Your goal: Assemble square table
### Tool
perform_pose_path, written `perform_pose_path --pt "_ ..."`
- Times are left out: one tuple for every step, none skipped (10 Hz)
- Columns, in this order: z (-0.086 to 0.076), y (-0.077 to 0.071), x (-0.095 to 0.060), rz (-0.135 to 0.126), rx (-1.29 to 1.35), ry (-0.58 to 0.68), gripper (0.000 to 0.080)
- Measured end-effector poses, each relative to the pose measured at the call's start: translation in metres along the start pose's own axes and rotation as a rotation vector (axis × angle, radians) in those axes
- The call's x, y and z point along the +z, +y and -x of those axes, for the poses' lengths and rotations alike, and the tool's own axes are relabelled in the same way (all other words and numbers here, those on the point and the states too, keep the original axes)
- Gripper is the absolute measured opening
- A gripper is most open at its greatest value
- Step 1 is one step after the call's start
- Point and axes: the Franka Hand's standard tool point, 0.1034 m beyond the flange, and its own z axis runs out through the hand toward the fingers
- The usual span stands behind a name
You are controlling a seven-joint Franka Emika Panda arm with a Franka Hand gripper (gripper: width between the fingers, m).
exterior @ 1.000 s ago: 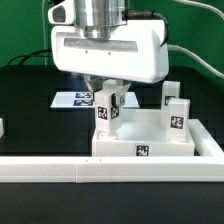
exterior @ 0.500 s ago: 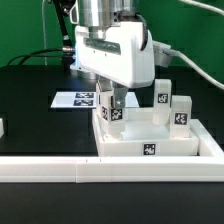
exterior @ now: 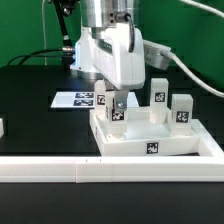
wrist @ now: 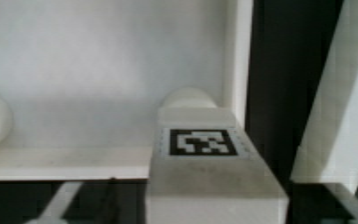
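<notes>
The white square tabletop (exterior: 170, 146) lies upside down with its rim up, a tag on its near side. A tagged white leg (exterior: 117, 113) stands upright in its corner socket toward the exterior view's left. My gripper (exterior: 115, 104) hangs straight over that leg, one finger on each side. In the wrist view the leg (wrist: 204, 150) fills the middle, with dark gaps between it and my gripper's (wrist: 202, 208) jaws, so the gripper is open and holds nothing. Two more legs (exterior: 158, 100) (exterior: 182, 111) stand in the far sockets.
The long white L-shaped border wall (exterior: 100, 169) runs along the front and up the exterior view's right. The marker board (exterior: 72, 100) lies flat behind the tabletop. A small white part (exterior: 2, 128) shows at the left edge. Cables trail behind the arm.
The hand has turned about its upright axis above the leg. Its jaws, shut on the leg before, have spread apart. The leg stays standing in its socket.
</notes>
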Motion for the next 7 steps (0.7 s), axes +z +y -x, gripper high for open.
perform_pose_path --pt "0.0007 -0.0001 0.0001 0.000 -0.021 0.000 0.0594" --pt "0.0023 -0.0002 0.0003 0.002 -0.083 0.001 0.0594" --pt "0.0057 0.0003 0.0016 0.001 -0.205 0.001 0.0640" --pt "0.0080 0.0004 0.0028 -0.004 -0.321 0.004 0.0647" --pt "0.0090 0.0002 0.0030 -0.005 -0.431 0.005 0.0647" --pt "0.0086 0.0004 0.0031 -0.004 -0.537 0.005 0.0649" --pt "0.0084 0.0004 0.0031 -0.004 -0.583 0.005 0.0649"
